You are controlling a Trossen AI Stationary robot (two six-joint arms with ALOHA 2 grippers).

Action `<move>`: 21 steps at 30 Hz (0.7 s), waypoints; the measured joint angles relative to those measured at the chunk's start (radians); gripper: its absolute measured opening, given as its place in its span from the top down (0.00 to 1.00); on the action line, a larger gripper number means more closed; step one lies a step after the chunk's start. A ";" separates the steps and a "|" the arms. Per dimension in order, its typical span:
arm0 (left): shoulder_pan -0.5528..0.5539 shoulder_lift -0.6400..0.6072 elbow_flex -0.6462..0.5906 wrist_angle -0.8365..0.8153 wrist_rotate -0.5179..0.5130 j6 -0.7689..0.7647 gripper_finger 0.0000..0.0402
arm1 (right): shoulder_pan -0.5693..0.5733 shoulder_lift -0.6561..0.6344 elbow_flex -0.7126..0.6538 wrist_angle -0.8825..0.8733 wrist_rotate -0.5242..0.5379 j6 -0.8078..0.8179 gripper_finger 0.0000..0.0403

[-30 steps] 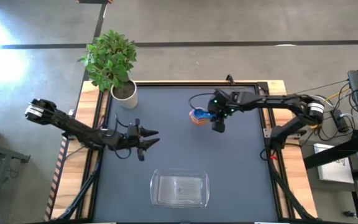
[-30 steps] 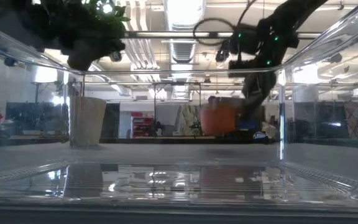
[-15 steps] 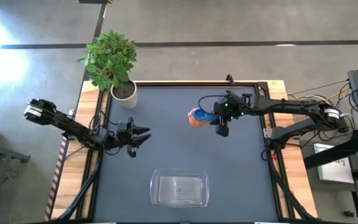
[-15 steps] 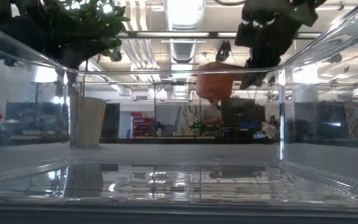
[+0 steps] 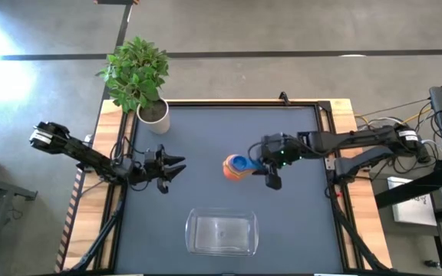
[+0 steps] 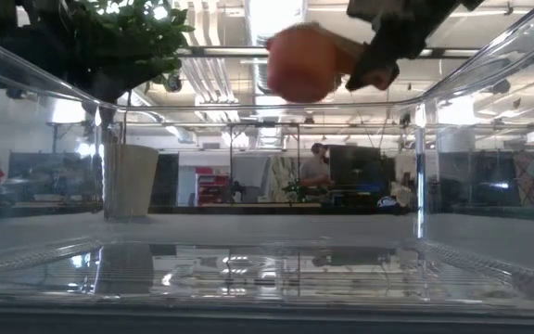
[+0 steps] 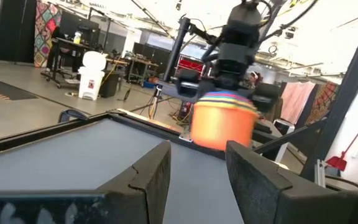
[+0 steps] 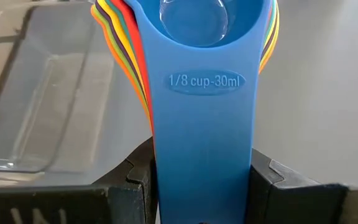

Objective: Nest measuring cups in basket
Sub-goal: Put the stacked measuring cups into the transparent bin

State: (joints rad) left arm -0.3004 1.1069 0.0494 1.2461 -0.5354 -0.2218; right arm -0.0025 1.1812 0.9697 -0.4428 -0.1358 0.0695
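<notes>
The right end effector point(image 5: 269, 162), clamped on the handles of the nested measuring cups point(image 5: 236, 166), holds the stack above mid-bench, short of the clear basket point(image 5: 222, 233) near the front edge; the carry step is apparently in hand, and next the stack needs lowering inside the basket; the left end effector point(image 5: 176, 166) waits with fingers apart at the bench's left.

Right tool point(image 5: 264, 163) carried nested cups point(image 5: 236, 166) toward basket point(image 5: 222, 233).

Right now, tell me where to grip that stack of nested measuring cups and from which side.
Grip the stacked flat handles, as the right gripper does: the nested measuring cups fan their handles toward it, the blue handle on top, clamped between its fingers. Coming from the handle side keeps the round bowls free to lower into the basket. The left gripper waits aside.
</notes>
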 joint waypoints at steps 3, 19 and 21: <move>0.000 0.000 0.000 0.000 0.000 0.000 0.66 | 0.050 0.000 0.006 0.006 0.035 0.028 0.67; 0.002 0.000 0.000 -0.001 -0.005 0.000 0.66 | 0.229 0.000 0.007 0.067 0.114 0.174 0.67; 0.001 0.000 0.000 -0.001 -0.005 0.000 0.66 | 0.237 0.000 0.007 0.067 0.119 0.183 0.67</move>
State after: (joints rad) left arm -0.2993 1.1072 0.0494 1.2453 -0.5404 -0.2222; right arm 0.2343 1.1812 0.9768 -0.3756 -0.0170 0.2524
